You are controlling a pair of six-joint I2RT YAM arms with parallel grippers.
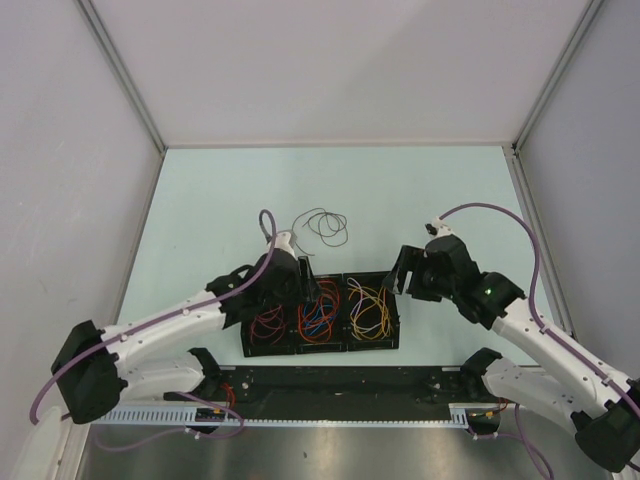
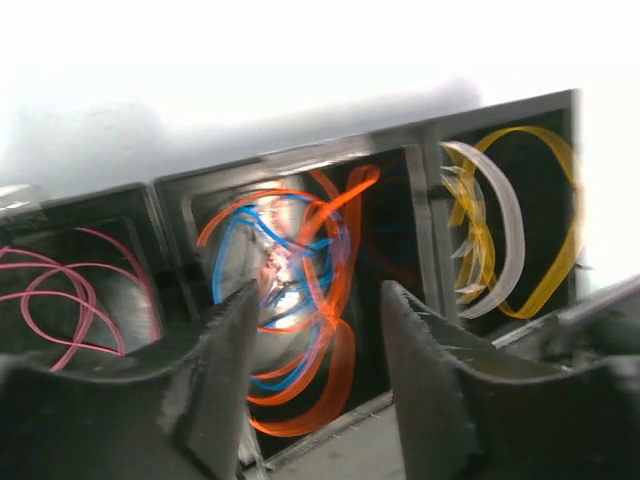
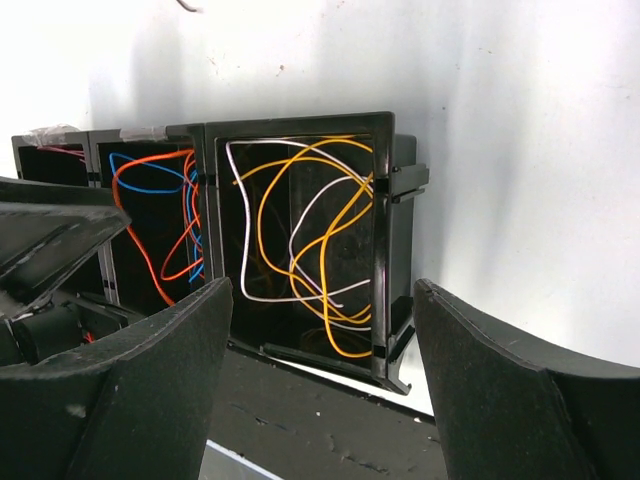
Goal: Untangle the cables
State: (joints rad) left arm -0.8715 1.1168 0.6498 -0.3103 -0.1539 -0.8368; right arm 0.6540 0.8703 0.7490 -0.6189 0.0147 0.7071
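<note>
A black three-compartment tray (image 1: 395,322) holds the cables: red ones (image 1: 267,323) on the left, orange and blue ones (image 1: 318,318) in the middle, yellow and whitish ones (image 1: 368,312) on the right. A loose dark cable (image 1: 322,224) lies on the table behind the tray. My left gripper (image 1: 304,283) is open and empty over the middle compartment; the orange and blue cables (image 2: 300,270) show blurred between its fingers (image 2: 225,360). My right gripper (image 1: 399,275) is open and empty by the tray's right end, facing the yellow and whitish cables (image 3: 310,240).
The tray sits near the table's front edge, just behind a black base plate (image 1: 340,380) and a white slotted rail (image 1: 300,415). Grey walls enclose the pale green table (image 1: 220,200) on three sides. The left gripper's body shows at the left of the right wrist view (image 3: 40,240).
</note>
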